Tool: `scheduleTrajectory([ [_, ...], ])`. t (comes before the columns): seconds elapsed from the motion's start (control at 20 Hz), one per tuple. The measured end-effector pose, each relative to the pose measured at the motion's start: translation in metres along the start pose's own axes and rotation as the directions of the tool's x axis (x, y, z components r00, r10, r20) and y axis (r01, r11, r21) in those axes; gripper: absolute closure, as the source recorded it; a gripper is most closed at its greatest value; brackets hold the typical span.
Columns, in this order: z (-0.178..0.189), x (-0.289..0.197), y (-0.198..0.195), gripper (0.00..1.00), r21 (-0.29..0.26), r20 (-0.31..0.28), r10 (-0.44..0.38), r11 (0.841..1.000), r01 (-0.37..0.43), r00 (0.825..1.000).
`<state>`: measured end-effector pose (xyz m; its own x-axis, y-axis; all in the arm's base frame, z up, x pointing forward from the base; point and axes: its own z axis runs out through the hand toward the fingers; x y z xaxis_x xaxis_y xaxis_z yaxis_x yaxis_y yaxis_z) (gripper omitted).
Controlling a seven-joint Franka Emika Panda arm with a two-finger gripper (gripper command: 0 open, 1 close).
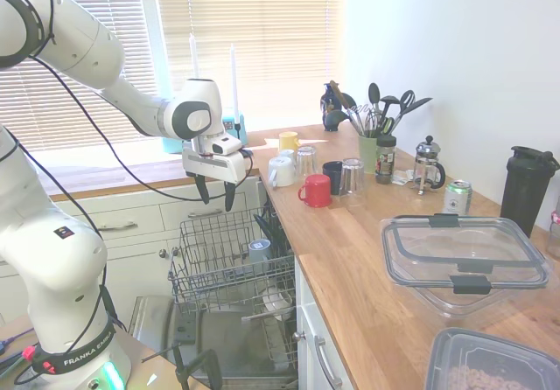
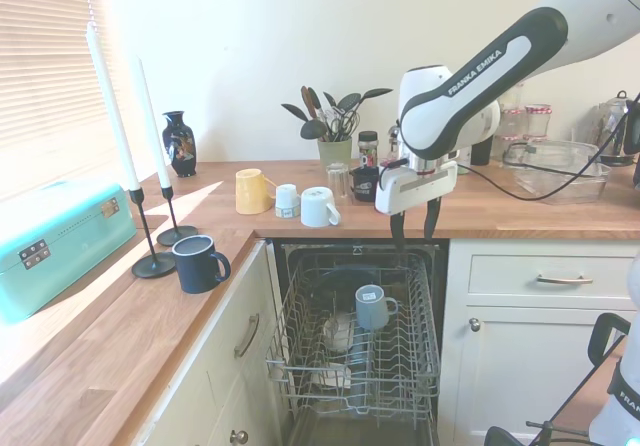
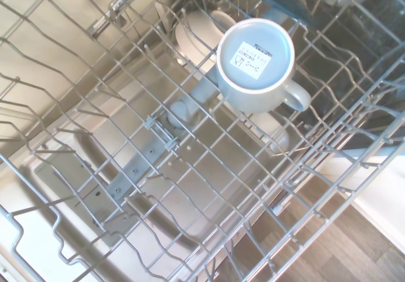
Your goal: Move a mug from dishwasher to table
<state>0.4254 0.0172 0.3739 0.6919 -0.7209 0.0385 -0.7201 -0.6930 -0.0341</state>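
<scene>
Mug (image 3: 256, 64) sits upside down in the dishwasher (image 2: 355, 351) rack: rigid, glazed, probably slippery and breakable. Gripper (image 2: 413, 228) hangs empty, fingers apart; pinch across the body.

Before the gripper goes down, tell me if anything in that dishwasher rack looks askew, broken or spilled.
Nothing stands out. The mug sits upside down in the upper rack of the dishwasher, base and label facing up, handle clear of the wires. That is normal loading. No chips or spills show. The gripper hangs open above the rack.

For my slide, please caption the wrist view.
Blue-grey ceramic mug upside down in the grey wire dishwasher rack.
</scene>
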Motion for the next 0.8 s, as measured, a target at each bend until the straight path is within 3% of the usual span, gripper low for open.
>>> scheduleTrajectory([
  [0.25, 0.006, -0.001, 0.001, 0.00, -0.005, -0.007, -0.016, 1.000, 0.016, 1.000],
  [0.45, 0.023, 0.000, -0.005, 0.00, -0.022, -0.026, -0.086, 0.996, 0.085, 0.996],
  [0.8, 0.062, 0.011, -0.020, 0.00, -0.079, -0.066, -0.229, 0.971, 0.224, 0.971],
])
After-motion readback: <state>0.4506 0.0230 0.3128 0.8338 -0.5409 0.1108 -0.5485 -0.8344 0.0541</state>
